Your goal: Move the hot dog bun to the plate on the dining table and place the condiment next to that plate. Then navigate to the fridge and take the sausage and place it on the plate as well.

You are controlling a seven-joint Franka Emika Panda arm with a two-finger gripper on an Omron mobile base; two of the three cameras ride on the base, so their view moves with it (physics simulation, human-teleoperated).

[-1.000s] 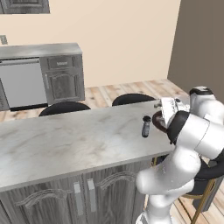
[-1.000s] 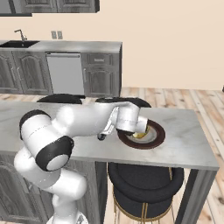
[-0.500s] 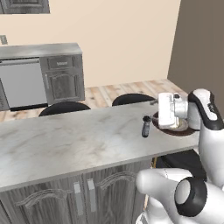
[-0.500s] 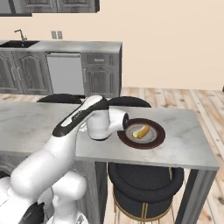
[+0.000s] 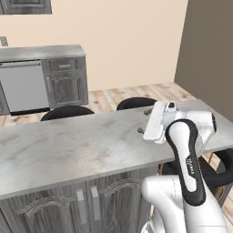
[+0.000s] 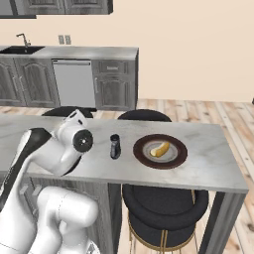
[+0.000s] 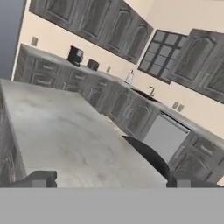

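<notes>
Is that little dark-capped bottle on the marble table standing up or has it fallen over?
Upright. The small dark-capped condiment bottle stands cap-up on the grey marble table, just beside the brown-rimmed plate.

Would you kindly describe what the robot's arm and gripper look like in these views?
The arm has glossy white rounded shells with black bands at the joints and small lettering on one black band; a round dark cap closes one joint. The gripper ends in two small dark, blocky fingertips. No loose cables show.

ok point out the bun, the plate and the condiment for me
hot dog bun (image 6: 159, 149), right base view, middle of the roll
plate (image 6: 141, 153), right base view, dark rim on its left side
condiment (image 6: 115, 148), right base view, middle of the body
</notes>
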